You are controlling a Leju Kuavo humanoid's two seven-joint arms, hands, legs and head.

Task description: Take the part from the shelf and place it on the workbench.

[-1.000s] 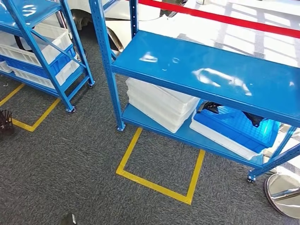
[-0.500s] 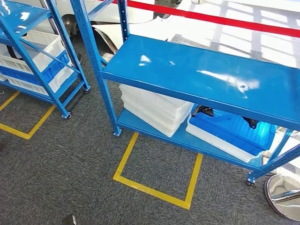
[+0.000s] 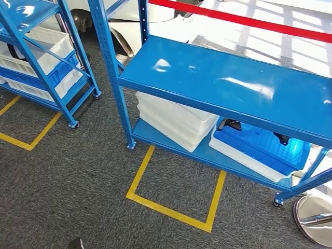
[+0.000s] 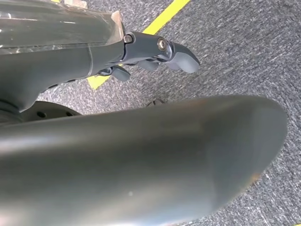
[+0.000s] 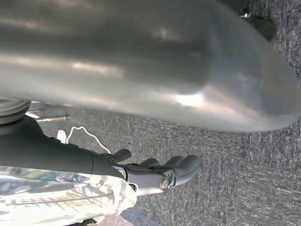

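Looking down from the head view, a blue metal shelf (image 3: 231, 85) stands on grey carpet (image 3: 70, 187), its broad upper board bare and glossy. On the lower board, toward the left, sits a stack of white trays (image 3: 176, 118). Just right of that stack lies a blue crate (image 3: 264, 148) nested on a white tray. Two dark parts (image 3: 231, 124) rest in that crate along its far side, half hidden under the upper board; what kind of parts they are cannot be told.

On the carpet just in front of the shelf, yellow tape (image 3: 172, 207) marks an open-sided square. A second blue shelf (image 3: 39, 57) stands at the far left, holding white and blue crates. A red strap (image 3: 243, 21) runs across the far side, and a round silver base (image 3: 313, 218) sits at the near right.

In the left wrist view, the left hand (image 4: 156, 52) hangs over the carpet with its fingers stretched out straight and loose, grasping nothing. In the right wrist view, the right hand (image 5: 160, 172) hangs the same way, fingers extended and released, with nothing between them. Both hands are well away from the parts.
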